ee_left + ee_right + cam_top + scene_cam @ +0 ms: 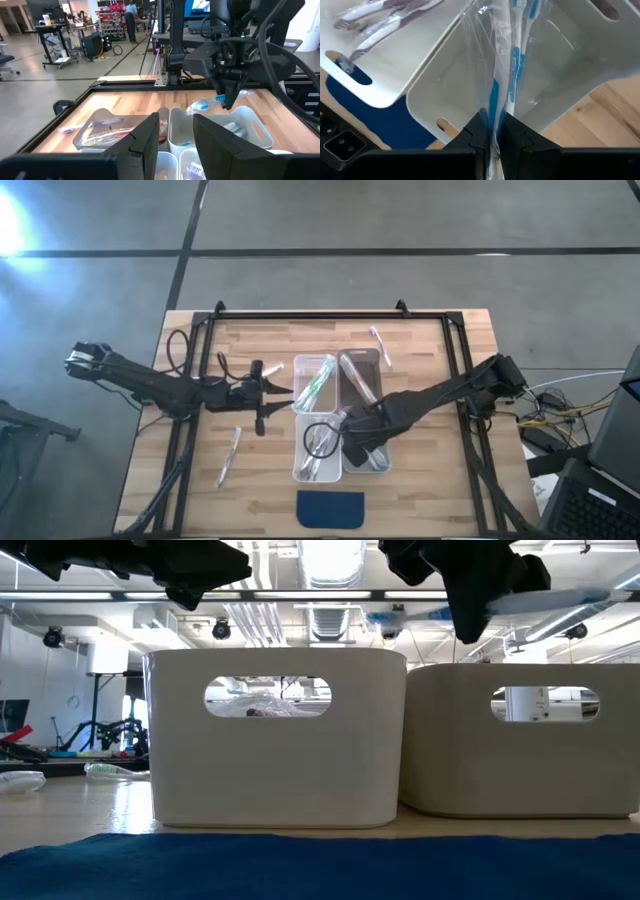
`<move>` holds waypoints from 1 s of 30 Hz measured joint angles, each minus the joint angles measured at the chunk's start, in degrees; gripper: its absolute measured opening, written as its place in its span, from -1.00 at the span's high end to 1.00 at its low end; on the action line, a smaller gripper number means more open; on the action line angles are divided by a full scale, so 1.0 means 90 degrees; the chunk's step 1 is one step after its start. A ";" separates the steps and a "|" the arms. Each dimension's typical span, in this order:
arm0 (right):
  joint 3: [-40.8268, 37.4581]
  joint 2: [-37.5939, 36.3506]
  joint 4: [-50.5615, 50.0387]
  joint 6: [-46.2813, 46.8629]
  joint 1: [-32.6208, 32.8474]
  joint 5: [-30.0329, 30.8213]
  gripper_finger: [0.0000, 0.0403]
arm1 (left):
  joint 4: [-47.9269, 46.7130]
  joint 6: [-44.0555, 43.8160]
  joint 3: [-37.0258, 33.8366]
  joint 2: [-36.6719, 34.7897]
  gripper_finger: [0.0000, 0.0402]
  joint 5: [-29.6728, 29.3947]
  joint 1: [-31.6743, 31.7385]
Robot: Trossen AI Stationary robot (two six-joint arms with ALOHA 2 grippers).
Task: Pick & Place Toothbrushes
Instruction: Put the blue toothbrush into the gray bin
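Note:
Four bins stand in a block at the table's middle; the far-left bin (313, 380) holds green toothbrushes, and the near-left bin (318, 455) also holds some. My right gripper (347, 440) hangs over the near bins, shut on a blue toothbrush in a clear wrapper (512, 65). My left gripper (283, 390) is open and level at the far-left bin's left side, touching nothing. Loose toothbrushes lie flat on the wood at the near left (228, 455), far right (380, 345) and by the far-left bin (270, 367). My right gripper (492, 127) pinches the wrapped blue toothbrush between its two fingers at one end of the wrapper (493, 112). The fingers point down from above (227, 100). The toothbrush (202, 104) sticks out sideways, nearly level, lifted clear above a bin.
A dark blue flat pad (331, 508) lies at the near edge in front of the bins. A black frame (310, 315) runs along the far edge and both sides. A black cable loop (320, 438) hangs over the near-left bin. Bare wood lies left and right of the bins.

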 joint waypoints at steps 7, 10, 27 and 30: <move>-0.0153 0.0005 0.0027 0.0004 0.0000 -0.0006 0.91 | -0.0011 -0.0005 0.0000 0.0002 0.38 0.0001 0.0000; -0.0221 0.0027 0.0072 0.0004 0.0000 -0.0004 0.91 | -0.0025 -0.0010 0.0000 0.0002 0.38 0.0000 0.0000; -0.1165 0.0034 0.0985 0.0175 -0.0030 -0.0239 0.91 | -0.0079 -0.0013 0.0000 0.0002 0.38 0.0001 0.0000; -0.1355 0.0034 0.1261 0.0227 -0.0099 -0.0289 0.91 | -0.0080 -0.0013 0.0000 0.0002 0.38 -0.0001 0.0000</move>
